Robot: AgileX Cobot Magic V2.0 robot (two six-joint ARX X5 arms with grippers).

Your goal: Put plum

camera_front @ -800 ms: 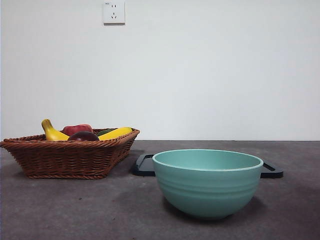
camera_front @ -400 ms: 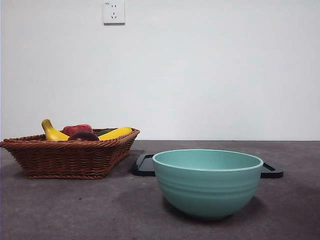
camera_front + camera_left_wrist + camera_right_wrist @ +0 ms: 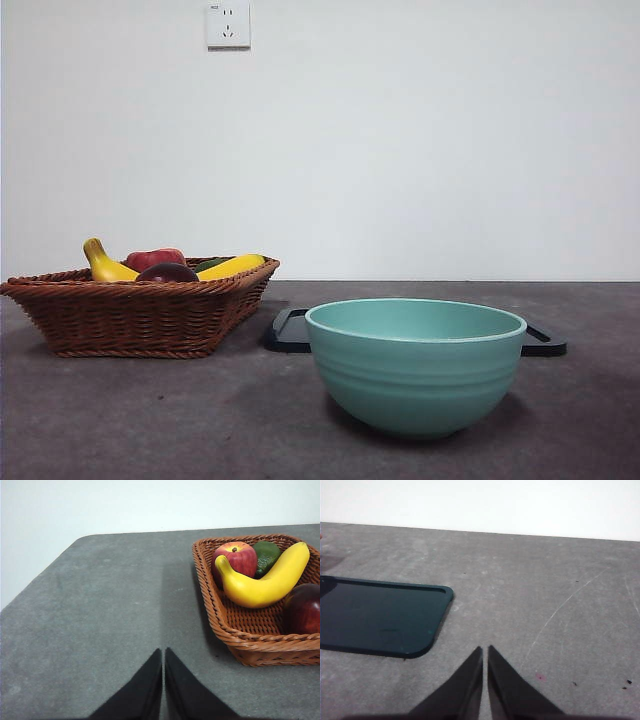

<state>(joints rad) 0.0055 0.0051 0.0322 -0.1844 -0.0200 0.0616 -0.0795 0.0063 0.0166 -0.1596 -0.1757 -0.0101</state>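
- The left gripper (image 3: 163, 652) has its two black jaws pressed together with only a hairline slit between them, holding nothing; it hangs over bare grey table (image 3: 110, 610) just beside the basket's near corner.
- The right gripper (image 3: 484, 650) is likewise pinched to a thin slit and empty, over bare table near the rounded corner of a dark tray (image 3: 380, 617).
- Neither arm appears in the front view.
- The plum (image 3: 304, 609) lies inside the wicker basket (image 3: 250, 642) against its near wall, touching the banana; the left wrist picture's edge cuts it off, so only part of its glossy maroon skin shows.
- In the front view the plum (image 3: 167, 272) is mostly hidden behind the basket's rim (image 3: 130, 310), only a dark dome peeking over.
- Counted in the basket: one plum, one banana (image 3: 265, 582), one red apple (image 3: 235, 560), one green fruit (image 3: 266, 555).
- The green fruit is half hidden behind the banana and apple; its kind is hard to make out.
- The front view seems to show two yellow ends, which the wrist view shows as one banana.
- One teal bowl (image 3: 415, 365) stands at the front; its inner bottom cannot be seen from this low angle.
- One dark tray (image 3: 288, 330) lies behind the bowl, largely hidden, only its two ends showing.
- One wall socket (image 3: 227, 24).
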